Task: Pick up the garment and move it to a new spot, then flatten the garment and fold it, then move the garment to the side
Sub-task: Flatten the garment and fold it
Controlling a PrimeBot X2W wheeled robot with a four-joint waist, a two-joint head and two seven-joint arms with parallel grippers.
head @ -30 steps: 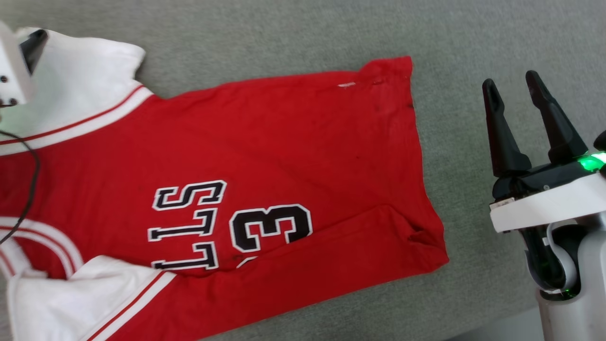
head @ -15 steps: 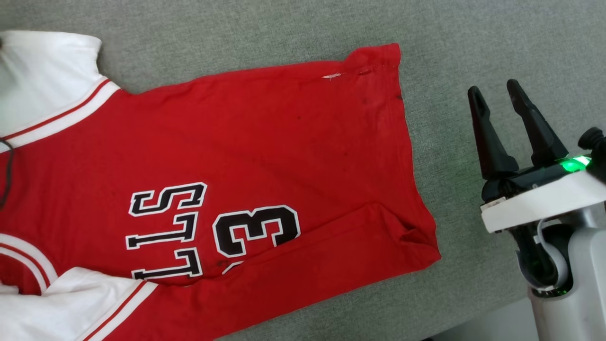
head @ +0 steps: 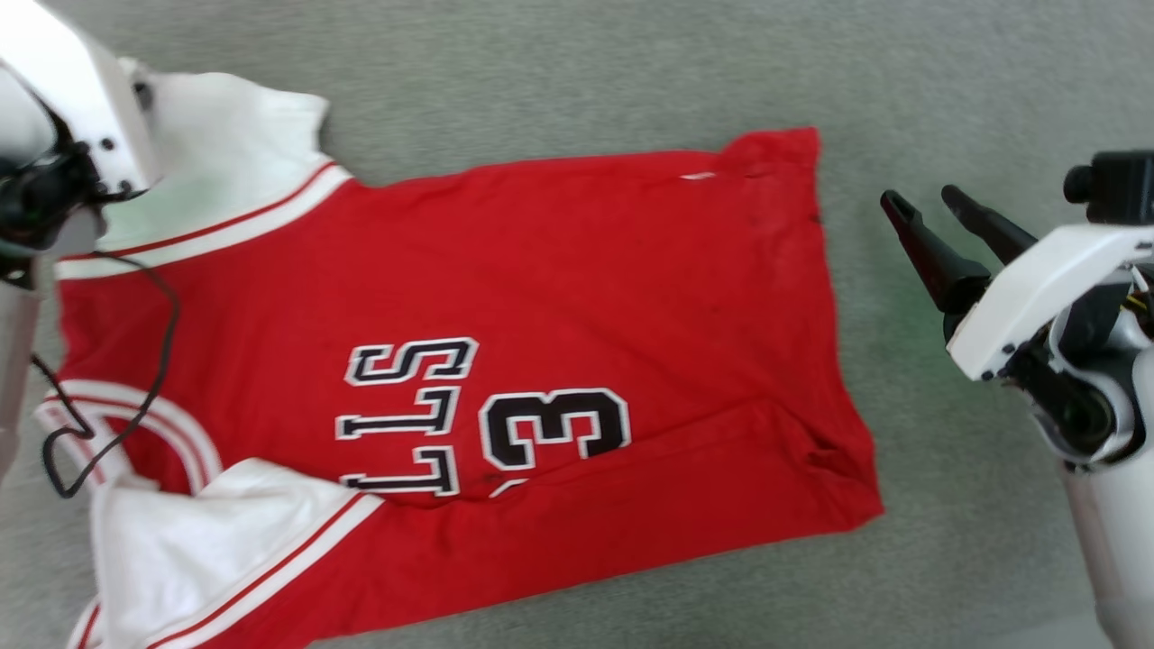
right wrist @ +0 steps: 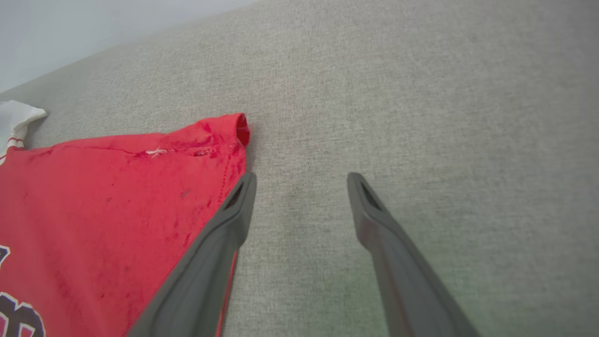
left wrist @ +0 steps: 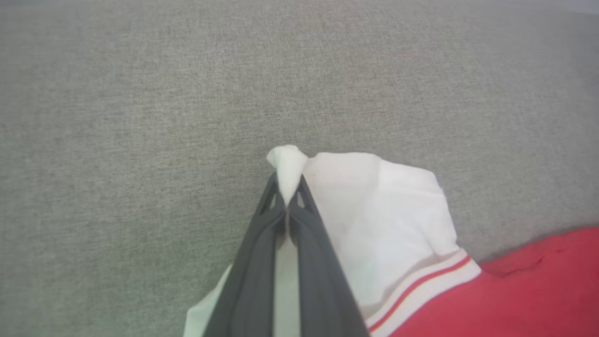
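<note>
The garment point(head: 577, 270) runs off the head view's bottom edge (lower sleeve point(head: 180, 550)); a fold point(head: 685, 487) covers lettering point(head: 406, 419).

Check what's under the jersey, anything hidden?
The garment lies spread on the grey fabric surface, which shows beside it. Whatever is beneath is covered; no bulge shows. Its folded-over lower edge hides part of the lettering.

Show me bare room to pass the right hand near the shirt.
Bare surface runs beyond the shirt's far edge and between its hem and the open right hand. Crowded at left: the left hand pinches the white sleeve.
</note>
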